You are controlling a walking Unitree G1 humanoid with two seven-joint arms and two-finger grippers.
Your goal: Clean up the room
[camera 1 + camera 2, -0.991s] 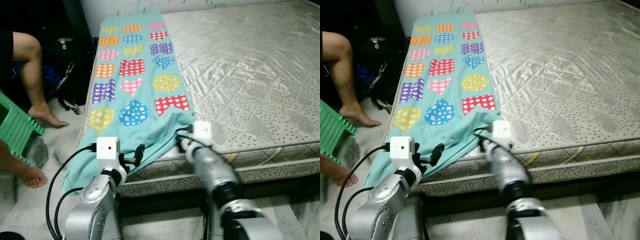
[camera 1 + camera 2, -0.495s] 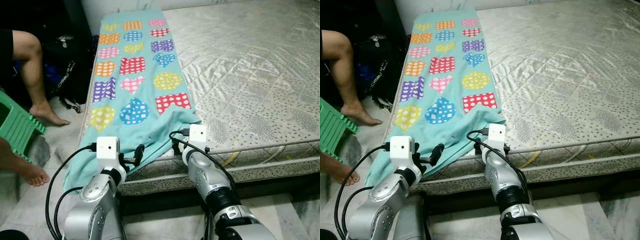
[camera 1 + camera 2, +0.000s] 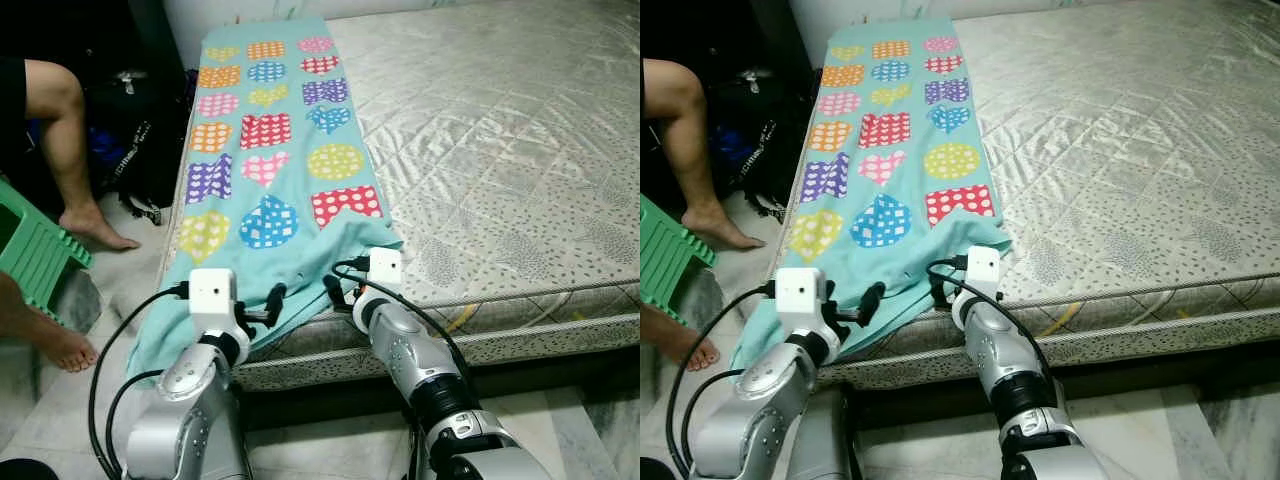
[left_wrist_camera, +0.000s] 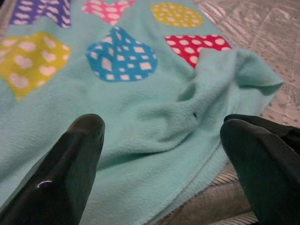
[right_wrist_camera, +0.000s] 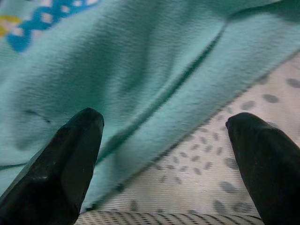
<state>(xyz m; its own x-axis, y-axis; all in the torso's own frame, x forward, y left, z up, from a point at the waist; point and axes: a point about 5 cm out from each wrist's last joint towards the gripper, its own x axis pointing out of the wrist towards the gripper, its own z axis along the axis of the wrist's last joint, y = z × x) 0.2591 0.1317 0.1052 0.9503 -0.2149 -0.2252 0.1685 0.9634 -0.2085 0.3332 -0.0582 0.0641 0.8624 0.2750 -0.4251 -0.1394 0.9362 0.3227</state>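
Left eye view: a teal blanket (image 3: 270, 170) with bright dotted shapes lies along the left side of the bed (image 3: 500, 150). Its near end is bunched up and hangs over the bed's edge, so it looks messy. Both pincers sit right at that end, likely so they can grab it. The left pincer (image 4: 164, 140) is spread wide over the hanging part. The right pincer (image 5: 164, 140) is spread wide too, over the blanket's hem. A person's legs (image 3: 60, 150) are near.
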